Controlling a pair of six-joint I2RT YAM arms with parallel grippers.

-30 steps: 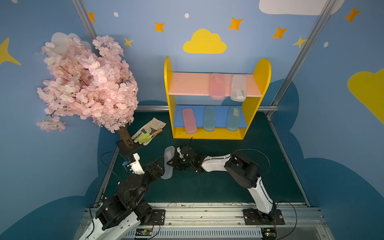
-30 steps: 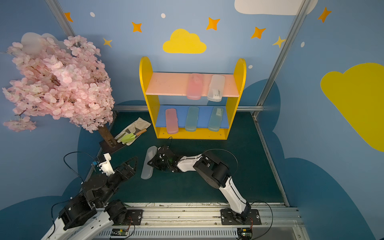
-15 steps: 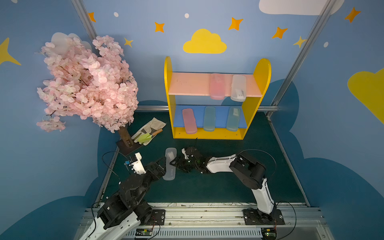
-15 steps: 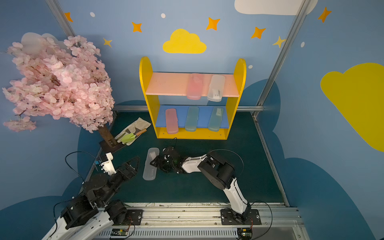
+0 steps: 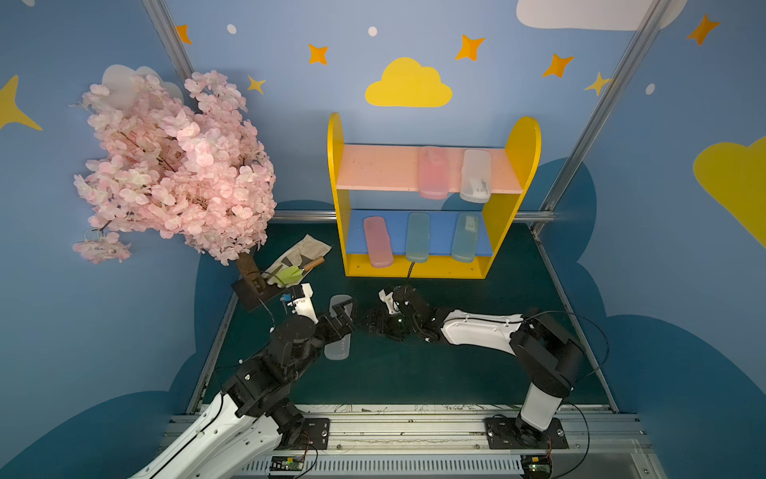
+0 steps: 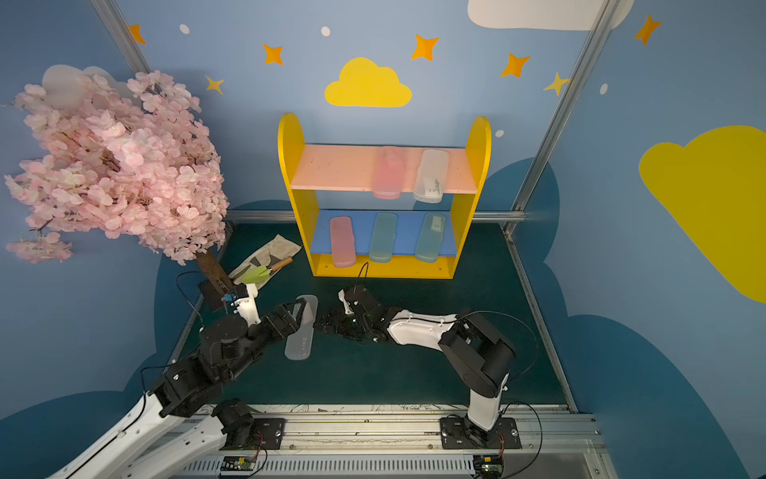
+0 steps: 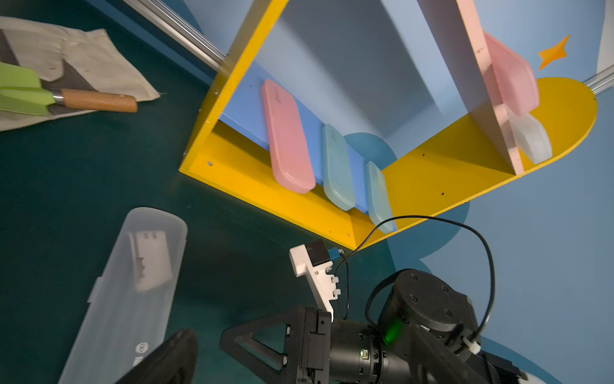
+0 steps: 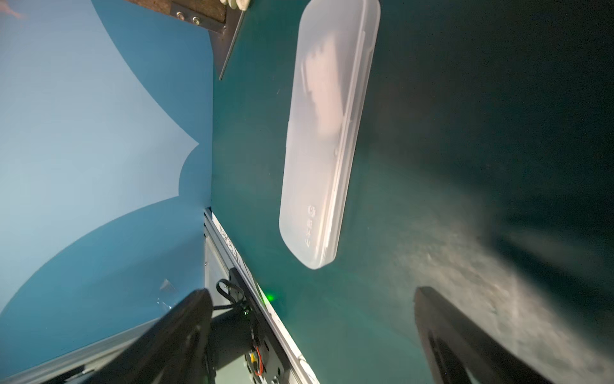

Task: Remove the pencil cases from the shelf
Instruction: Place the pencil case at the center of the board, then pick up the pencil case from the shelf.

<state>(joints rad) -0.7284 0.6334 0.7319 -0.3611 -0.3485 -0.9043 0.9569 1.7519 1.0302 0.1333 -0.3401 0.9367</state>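
Left wrist: trowel point(image 7: 69, 99) on cloth point(image 7: 99, 63) near shelf point(image 7: 239, 169)

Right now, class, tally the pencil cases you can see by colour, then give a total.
Pink cases: 2
Teal cases: 2
Clear cases: 2
Total: 6

White-shelled arms point(image 5: 476, 331), black joints point(image 5: 543, 356), black open-framed left hand point(image 5: 346, 315) and right hand point(image 8: 309, 306), thin black cables point(image 7: 485, 252), green light point(image 7: 393, 332).
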